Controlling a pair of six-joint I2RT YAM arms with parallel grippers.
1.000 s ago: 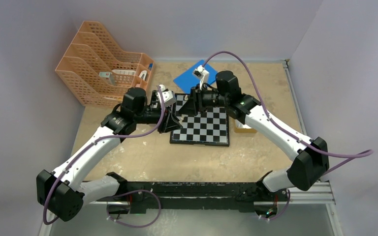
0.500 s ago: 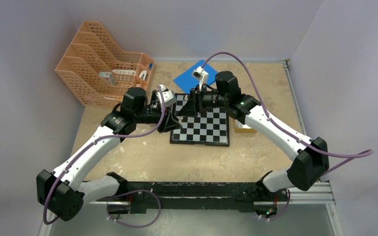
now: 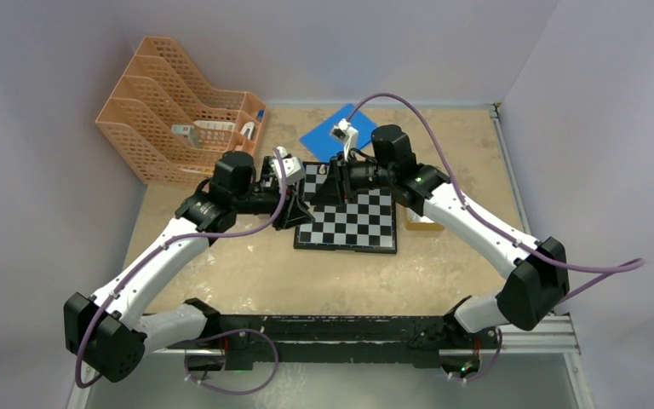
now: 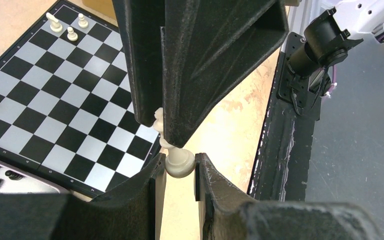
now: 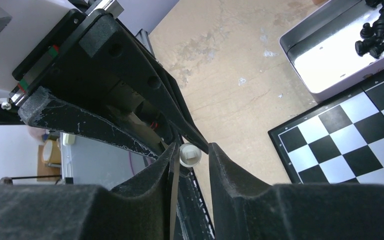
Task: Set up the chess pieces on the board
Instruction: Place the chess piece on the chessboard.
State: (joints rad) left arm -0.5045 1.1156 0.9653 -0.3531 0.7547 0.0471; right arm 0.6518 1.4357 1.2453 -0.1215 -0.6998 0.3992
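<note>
Though tiny (cream), round-footed piece (image 4: 180, 162)

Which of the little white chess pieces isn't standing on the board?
The white piece held in the left gripper's jaws; the other white pieces in view stand on the board's squares.

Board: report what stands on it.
Four white pieces stand on the board, three clustered, one apart; the right claw covers part of it in the left wrist view.
</note>
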